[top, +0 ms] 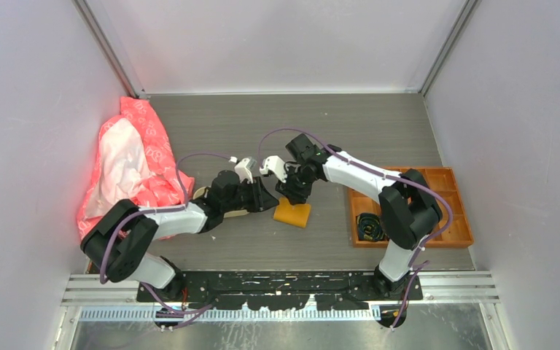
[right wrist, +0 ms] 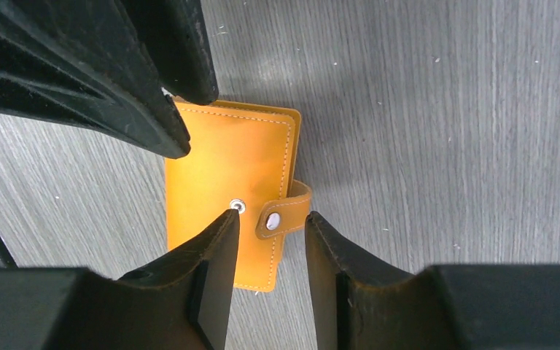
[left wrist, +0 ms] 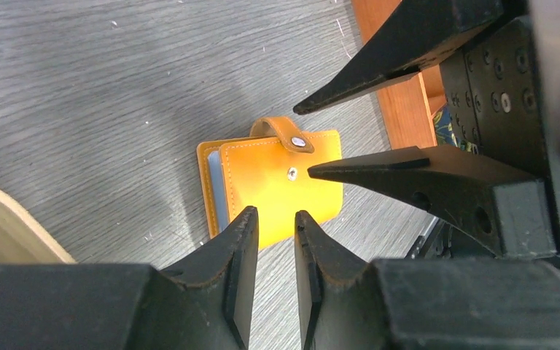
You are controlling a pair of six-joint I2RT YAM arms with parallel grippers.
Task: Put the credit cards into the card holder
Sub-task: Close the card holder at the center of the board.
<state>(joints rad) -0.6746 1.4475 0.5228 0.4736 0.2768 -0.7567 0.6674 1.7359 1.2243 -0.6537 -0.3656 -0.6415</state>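
The card holder [left wrist: 277,186] is laid flat on the desk [left wrist: 102,87], right under the tips of both claws. Its cover is folded down, but the snap tab [right wrist: 283,213] is not pressed onto its stud. A pale blue edge [left wrist: 214,186] is seen peeking out under the cover; what it is cannot be told.

The left claw [left wrist: 275,226] is held just over one edge of the holder. Its fingers are spread a little, and nothing is pinched between them. The right claw [right wrist: 271,232] is spread wider, and the snap tab is seen in the gap between its fingers. Whether the tab is touched cannot be told. The two claws are pointed at each other, tip near tip, with the holder below them.

A beige tray [left wrist: 7,226] is seen just to the left of the left claw. An orange box [top: 445,197] is set on the desk to the right of the right claw, well apart from the holder. A pink bag [top: 127,164] is heaped far off to the left of the left claw.
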